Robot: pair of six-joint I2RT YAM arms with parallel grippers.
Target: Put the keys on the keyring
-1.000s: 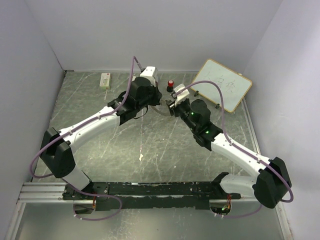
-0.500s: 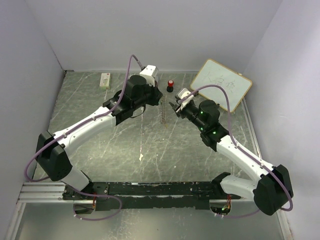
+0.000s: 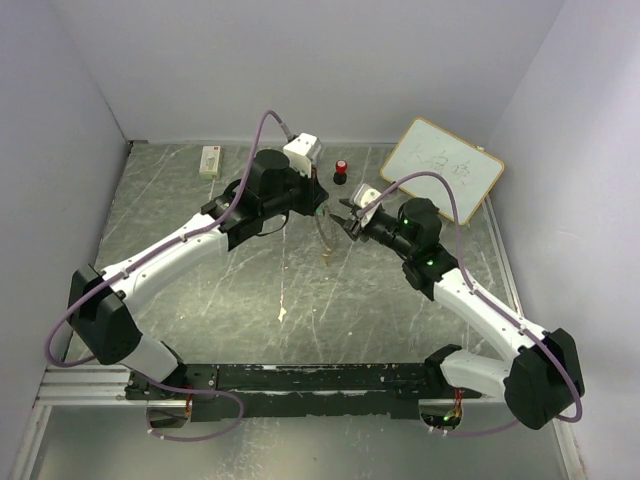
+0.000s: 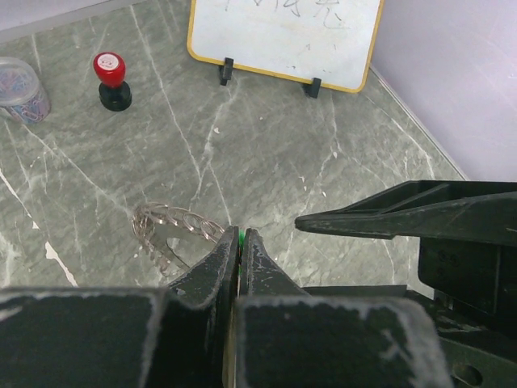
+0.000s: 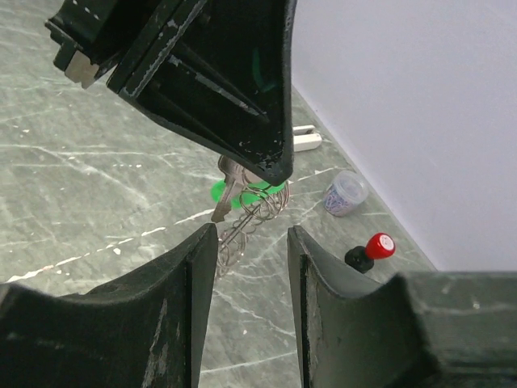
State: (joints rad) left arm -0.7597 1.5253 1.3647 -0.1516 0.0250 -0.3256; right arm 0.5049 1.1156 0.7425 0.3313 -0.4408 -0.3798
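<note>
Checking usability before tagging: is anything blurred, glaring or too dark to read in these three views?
Left wrist: the left pincer is soft up close, while the ring and table are sharp. Right wrist: that pincer looms dark at the top, yet the green key reads clearly. Top view: even light, no glare, ring barely a sliver.

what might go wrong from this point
The left fingers pinch only a sliver of the green key, with the keyring dangling below; it may slip out. The open right fingers sit close to the left ones, so closing in could bump them or swing the keyring.
</note>
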